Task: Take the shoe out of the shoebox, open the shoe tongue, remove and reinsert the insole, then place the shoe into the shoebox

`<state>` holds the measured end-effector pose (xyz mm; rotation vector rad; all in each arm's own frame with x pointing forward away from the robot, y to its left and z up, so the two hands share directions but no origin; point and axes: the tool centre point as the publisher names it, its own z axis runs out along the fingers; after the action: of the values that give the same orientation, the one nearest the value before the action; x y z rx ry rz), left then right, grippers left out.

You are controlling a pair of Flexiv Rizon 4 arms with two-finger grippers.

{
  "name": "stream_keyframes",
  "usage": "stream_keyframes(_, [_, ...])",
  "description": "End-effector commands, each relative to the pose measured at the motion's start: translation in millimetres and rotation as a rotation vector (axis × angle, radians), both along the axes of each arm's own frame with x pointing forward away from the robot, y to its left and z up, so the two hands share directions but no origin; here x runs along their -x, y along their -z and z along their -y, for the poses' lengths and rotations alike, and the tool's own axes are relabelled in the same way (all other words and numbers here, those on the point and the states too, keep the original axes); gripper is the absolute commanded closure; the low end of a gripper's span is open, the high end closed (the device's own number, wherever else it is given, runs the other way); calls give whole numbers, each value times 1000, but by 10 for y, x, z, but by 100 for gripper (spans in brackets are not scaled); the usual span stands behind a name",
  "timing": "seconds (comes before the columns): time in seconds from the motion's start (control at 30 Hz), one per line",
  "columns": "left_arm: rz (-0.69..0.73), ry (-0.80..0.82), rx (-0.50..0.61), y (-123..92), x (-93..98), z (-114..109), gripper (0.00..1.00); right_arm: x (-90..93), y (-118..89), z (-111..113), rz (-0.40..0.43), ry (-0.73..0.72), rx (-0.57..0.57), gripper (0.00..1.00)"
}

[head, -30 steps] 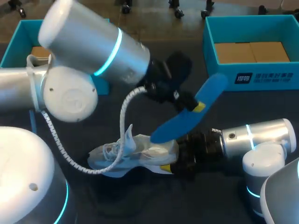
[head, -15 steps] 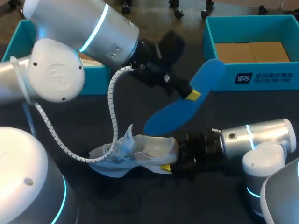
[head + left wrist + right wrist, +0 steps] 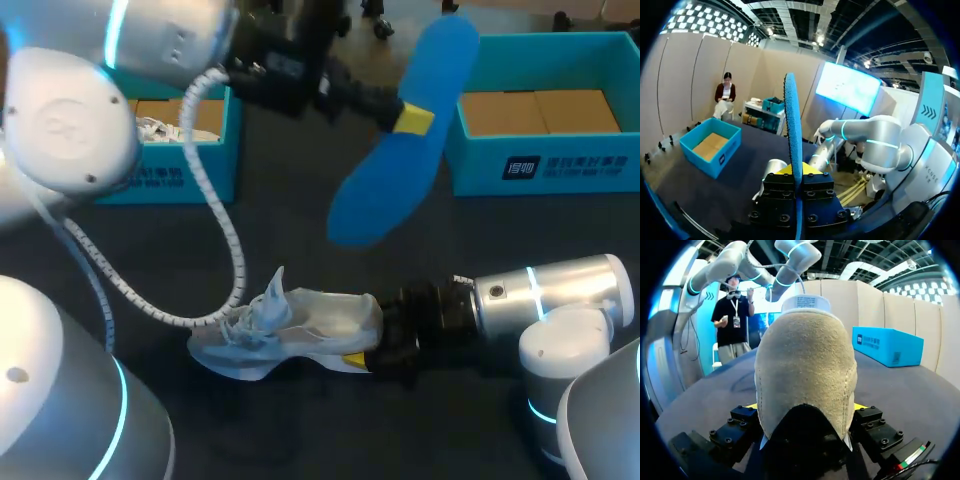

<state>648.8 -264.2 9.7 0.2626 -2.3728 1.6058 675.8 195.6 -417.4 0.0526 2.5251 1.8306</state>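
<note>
A pale grey-white shoe (image 3: 290, 328) lies on the dark table, its tongue sticking up. At its heel, my right gripper (image 3: 366, 348) is shut on it from both sides. In the right wrist view the suede heel (image 3: 805, 370) fills the space between the fingers of the right gripper (image 3: 805, 409). High above the table hangs a blue insole (image 3: 395, 140), with my left gripper (image 3: 412, 118) shut on its middle. Seen from the left wrist, the insole (image 3: 792, 120) stands edge-on, rising out of the left gripper (image 3: 798, 172).
A teal shoebox (image 3: 545, 150) with a brown cardboard floor stands at the back right, also seen as the teal box (image 3: 710, 145). A second teal box (image 3: 170, 165) at the back left holds white shoe material (image 3: 165, 128). The left arm's white cable (image 3: 225, 240) dangles down near the shoe.
My left arm has lifted the blue insole up and toward the back of the table, away from the shoe. The right arm and the shoe have stayed put.
</note>
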Motion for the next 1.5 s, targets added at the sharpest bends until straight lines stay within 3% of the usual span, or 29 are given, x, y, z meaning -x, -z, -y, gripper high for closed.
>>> stream_keyframes(0.03, [1,5,-1,-85,-21,-351,100,0,-7,-20,-1,0,8,100])
stream_keyframes(0.43, [1,5,-1,-85,-21,-351,100,0,-7,-20,-1,0,8,100])
stream_keyframes(0.67, [47,-42,129,-620,142,-615,100,0,-7,-20,-1,0,8,100])
stream_keyframes(0.8, [75,-63,181,-781,196,-745,100,0,-7,-20,-1,0,8,100])
stream_keyframes(1.03, [69,-25,221,-934,265,-929,100,0,-7,-20,-1,0,8,100])
stream_keyframes(1.5, [-12,19,241,-1156,409,-1066,100,0,-7,-20,-1,0,8,100])
